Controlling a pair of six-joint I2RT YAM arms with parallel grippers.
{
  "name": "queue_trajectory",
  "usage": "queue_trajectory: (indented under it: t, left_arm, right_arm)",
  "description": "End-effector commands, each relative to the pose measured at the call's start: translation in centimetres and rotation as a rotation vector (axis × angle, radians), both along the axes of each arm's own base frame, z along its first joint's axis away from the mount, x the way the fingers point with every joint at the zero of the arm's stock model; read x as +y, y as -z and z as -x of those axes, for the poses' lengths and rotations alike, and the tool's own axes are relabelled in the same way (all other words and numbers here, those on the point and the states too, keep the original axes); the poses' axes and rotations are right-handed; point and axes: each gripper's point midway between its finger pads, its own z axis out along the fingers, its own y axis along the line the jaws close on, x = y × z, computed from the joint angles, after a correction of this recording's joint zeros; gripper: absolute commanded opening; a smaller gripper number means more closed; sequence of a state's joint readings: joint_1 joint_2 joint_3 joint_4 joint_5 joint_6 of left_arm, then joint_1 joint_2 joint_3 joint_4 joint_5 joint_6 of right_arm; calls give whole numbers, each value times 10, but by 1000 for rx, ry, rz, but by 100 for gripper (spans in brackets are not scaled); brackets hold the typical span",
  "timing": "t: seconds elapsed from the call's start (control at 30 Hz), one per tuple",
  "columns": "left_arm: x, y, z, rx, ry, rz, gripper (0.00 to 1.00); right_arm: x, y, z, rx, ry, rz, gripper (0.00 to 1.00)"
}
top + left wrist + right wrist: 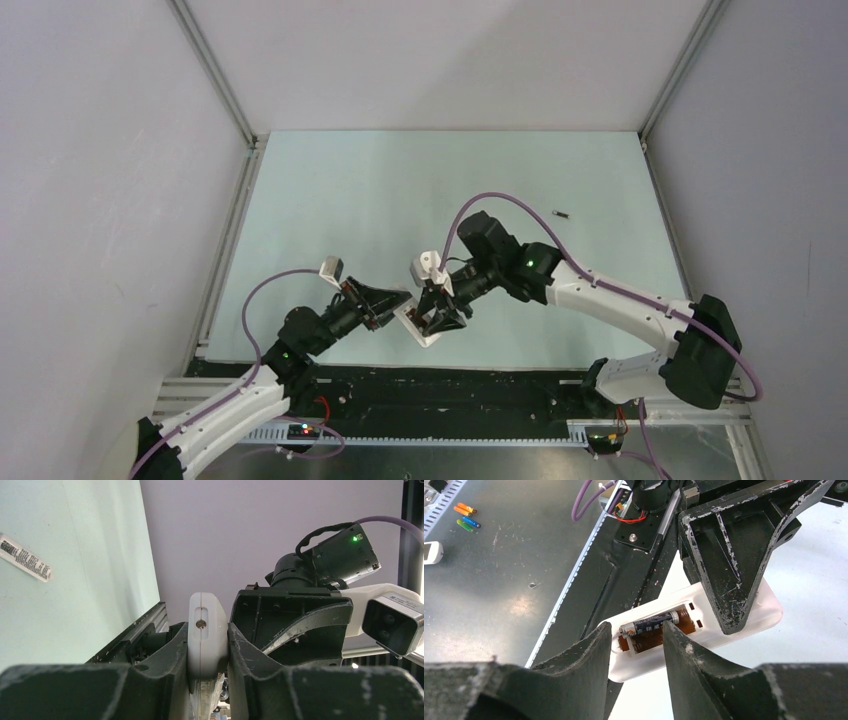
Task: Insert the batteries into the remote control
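My left gripper (392,306) is shut on the long sides of the white remote control (421,328), holding it well above the table. In the left wrist view the remote (207,630) shows end-on, clamped between both fingers. Its back faces up with the recess uncovered, and one dark battery (651,623) with a metallic end lies in the recess's far slot. My right gripper (636,630) hovers over that recess, open, its fingertips (669,630) on either side of the battery. A printed label strip lies alone on the table, far right.
The black table edge and aluminium rail (569,587) run on the near side of the remote. Beyond it, on the grey bench, lie several small coloured sticks (466,516) and a white object (431,552). A printed label strip (25,557) lies on the pale green surface.
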State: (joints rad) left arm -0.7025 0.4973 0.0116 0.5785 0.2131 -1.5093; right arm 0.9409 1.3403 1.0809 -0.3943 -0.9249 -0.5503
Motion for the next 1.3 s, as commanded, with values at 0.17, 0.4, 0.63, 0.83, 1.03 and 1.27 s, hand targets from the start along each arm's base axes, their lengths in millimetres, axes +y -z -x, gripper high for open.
queue_trajectory:
  t: [0.17,0.4,0.63,0.83,1.03,1.27]
  left_arm:
    - [-1,-26,0,-68,4,31,0]
    - [-1,-28,0,-74,5,32,0]
    - [0,-30,0,-79,0,36,0]
    - [0,-31,1,-81,4,36,0]
    - [-1,-34,3,-99,14,33,0]
    - [-2,-43,6,-134,28,37,0]
  right_arm:
    - [0,6,4,1,-24,25,46]
    - [-1,12,4,-5,-28,59,45]
    - [1,15,1,-9,-18,71,44]
    - [3,20,-3,-15,-5,84,44]
    - [5,23,-6,-17,1,91,43]
    - [7,26,-9,-17,1,96,42]
